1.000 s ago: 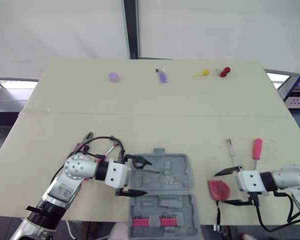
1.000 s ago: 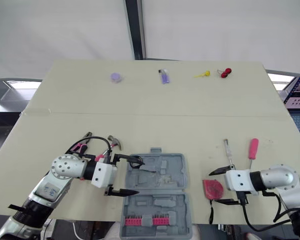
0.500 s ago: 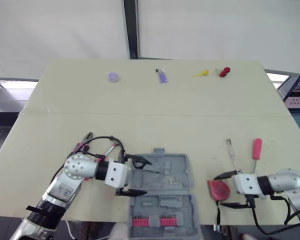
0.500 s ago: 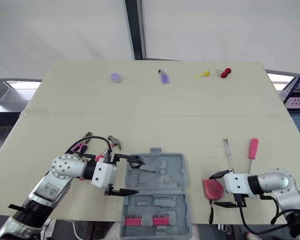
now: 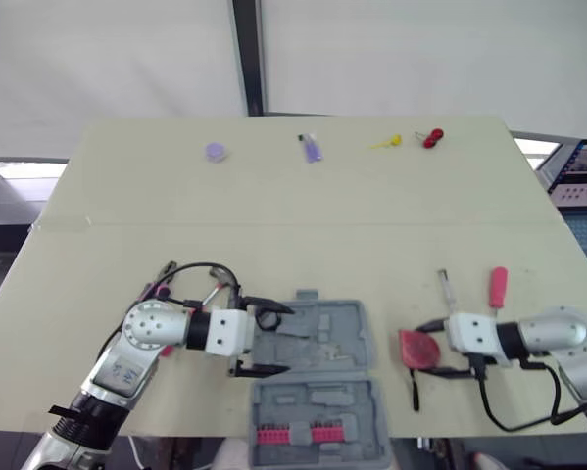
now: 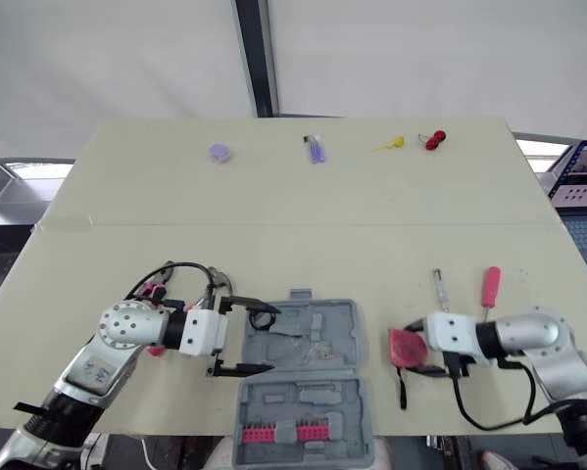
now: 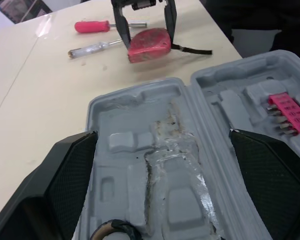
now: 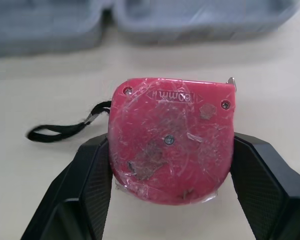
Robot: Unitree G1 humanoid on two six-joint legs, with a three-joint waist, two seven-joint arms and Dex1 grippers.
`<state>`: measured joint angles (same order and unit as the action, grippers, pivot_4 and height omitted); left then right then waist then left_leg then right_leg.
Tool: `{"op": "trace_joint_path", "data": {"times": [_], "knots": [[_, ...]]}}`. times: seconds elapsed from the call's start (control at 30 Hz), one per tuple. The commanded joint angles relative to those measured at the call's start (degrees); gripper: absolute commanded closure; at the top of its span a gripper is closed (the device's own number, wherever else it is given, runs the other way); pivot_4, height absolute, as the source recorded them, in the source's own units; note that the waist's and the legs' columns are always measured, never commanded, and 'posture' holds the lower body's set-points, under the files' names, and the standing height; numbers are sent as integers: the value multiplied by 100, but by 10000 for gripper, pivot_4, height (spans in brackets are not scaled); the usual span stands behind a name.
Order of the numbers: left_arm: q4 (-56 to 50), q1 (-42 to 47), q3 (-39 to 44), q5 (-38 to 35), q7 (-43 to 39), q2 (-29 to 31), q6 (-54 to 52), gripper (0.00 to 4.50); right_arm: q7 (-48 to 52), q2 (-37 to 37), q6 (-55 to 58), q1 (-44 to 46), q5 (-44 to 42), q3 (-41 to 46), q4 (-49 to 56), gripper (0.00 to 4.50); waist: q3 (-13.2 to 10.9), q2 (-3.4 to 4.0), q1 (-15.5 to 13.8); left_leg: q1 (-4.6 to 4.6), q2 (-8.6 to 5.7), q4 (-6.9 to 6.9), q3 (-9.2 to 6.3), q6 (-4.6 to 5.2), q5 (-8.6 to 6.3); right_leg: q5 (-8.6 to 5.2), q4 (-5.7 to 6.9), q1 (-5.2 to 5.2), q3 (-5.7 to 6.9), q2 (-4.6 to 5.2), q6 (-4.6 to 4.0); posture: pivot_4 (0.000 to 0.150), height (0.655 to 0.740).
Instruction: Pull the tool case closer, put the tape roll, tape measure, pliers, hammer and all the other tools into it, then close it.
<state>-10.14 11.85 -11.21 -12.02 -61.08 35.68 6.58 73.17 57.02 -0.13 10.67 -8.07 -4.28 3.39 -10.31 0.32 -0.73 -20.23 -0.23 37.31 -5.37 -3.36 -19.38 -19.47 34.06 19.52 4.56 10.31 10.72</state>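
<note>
The grey tool case (image 5: 317, 382) lies open near the table's front edge, with a red bit strip (image 5: 293, 434) in its near half. A black tape roll (image 5: 267, 318) sits at the left edge of the far half. My left gripper (image 5: 273, 338) is open, its fingers straddling that left edge. To the right of the case, the red tape measure (image 8: 170, 145) is held just above the table with its black strap trailing. My right gripper (image 5: 425, 350) is shut on its two sides. Pink-handled pliers and a hammer (image 5: 166, 287) lie partly hidden behind my left arm.
A red-handled screwdriver (image 5: 497, 287) and a clear-handled one (image 5: 445, 289) lie just beyond my right gripper. At the far edge of the table (image 5: 293, 225) are a purple disc (image 5: 216, 151), a purple item (image 5: 312, 148), a yellow item (image 5: 389, 143) and a red item (image 5: 431, 138).
My right gripper has slid left onto the tape measure and its fingers have come in against it. The left gripper has stayed at the case. The camera has shifted slightly.
</note>
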Motion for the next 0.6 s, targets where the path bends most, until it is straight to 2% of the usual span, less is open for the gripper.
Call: {"op": "trace_joint_path", "data": {"times": [0.03,0.13,0.27,0.47,0.6], "knots": [[-97,-84,243,-264,231,-116,-205,0,-87,279,1670,655,392,-353,1253,16166,0,0,-26,-2,0,1,0,0,0,0,-1,1,0,0,0,1500,7400],[28,-91,275,-251,282,-207,-190,0,34,221,2921,1562,953,-1113,1701,16166,0,0,-47,-5,-1,4,-1,0,0,1,-4,1,0,0,0,1500,7400],[113,-143,258,-155,317,-251,-106,0,404,155,3977,2412,1345,-2039,2351,16166,0,0,-76,-18,-2,4,-7,0,0,1,-6,13,2,0,0,1500,7400],[116,-205,279,-139,349,-244,-105,0,209,-221,4191,2911,2103,-2948,2358,16166,0,-1,-44,-18,-2,6,-5,0,0,1,-1,16,1,0,1,1500,7400],[107,-207,257,-123,394,-263,-118,0,248,-332,4389,2963,2260,-3136,2433,16166,0,-1,-49,-19,-2,7,-4,0,0,1,-1,17,0,0,1,1500,7400]]}}
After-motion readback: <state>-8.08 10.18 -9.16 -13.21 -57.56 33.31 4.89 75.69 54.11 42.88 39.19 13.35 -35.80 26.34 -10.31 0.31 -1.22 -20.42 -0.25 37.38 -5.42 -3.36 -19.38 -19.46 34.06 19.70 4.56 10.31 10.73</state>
